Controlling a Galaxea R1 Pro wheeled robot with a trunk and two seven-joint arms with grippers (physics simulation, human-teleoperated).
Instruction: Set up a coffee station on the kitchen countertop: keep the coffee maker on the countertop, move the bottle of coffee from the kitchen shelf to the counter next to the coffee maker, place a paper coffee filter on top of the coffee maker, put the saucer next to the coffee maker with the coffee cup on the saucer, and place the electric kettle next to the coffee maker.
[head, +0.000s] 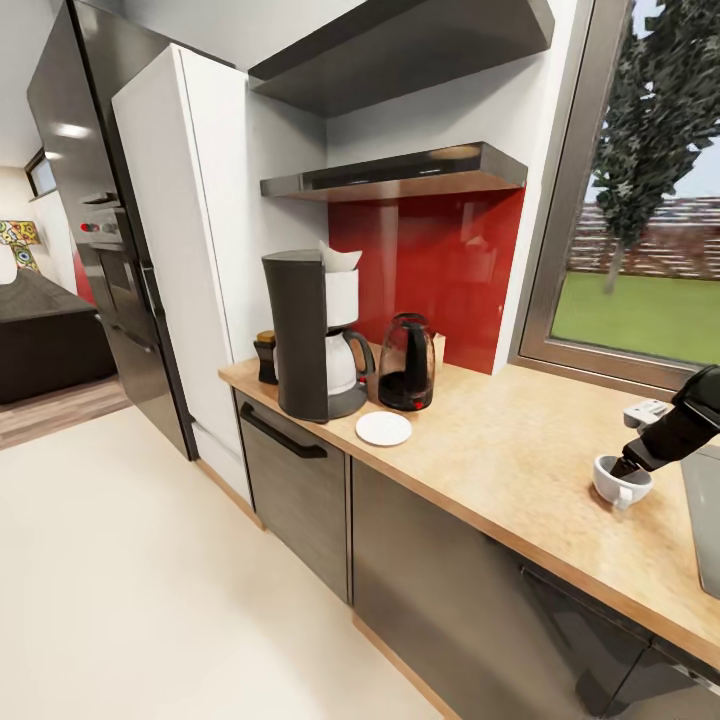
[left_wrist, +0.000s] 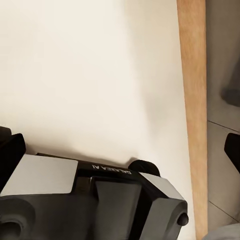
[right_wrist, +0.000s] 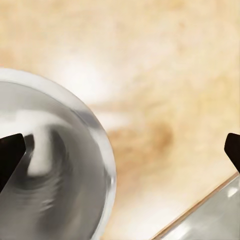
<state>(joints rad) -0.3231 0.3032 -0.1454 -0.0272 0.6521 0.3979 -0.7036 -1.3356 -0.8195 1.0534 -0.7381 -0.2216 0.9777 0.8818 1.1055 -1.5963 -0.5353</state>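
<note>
The black coffee maker (head: 308, 340) stands on the wooden countertop (head: 520, 440) with a white paper filter (head: 340, 258) on its top. A dark coffee bottle (head: 265, 357) sits just behind it on the left, and the black electric kettle (head: 406, 362) on its right. The white saucer (head: 384, 428) lies bare in front of the kettle. Far to the right is the white coffee cup (head: 620, 481) (right_wrist: 55, 160). My right gripper (head: 628, 465) (right_wrist: 120, 152) is open at the cup, one fingertip (right_wrist: 10, 155) over its inside, the other out over the counter. My left gripper (left_wrist: 120, 150) is open over the floor.
A steel sink (head: 705, 530) cuts into the counter at the far right, beside the cup. A window sill (head: 600, 365) runs behind the counter. Two dark shelves (head: 400, 175) hang above the coffee maker, and a tall fridge (head: 110, 230) stands at the left.
</note>
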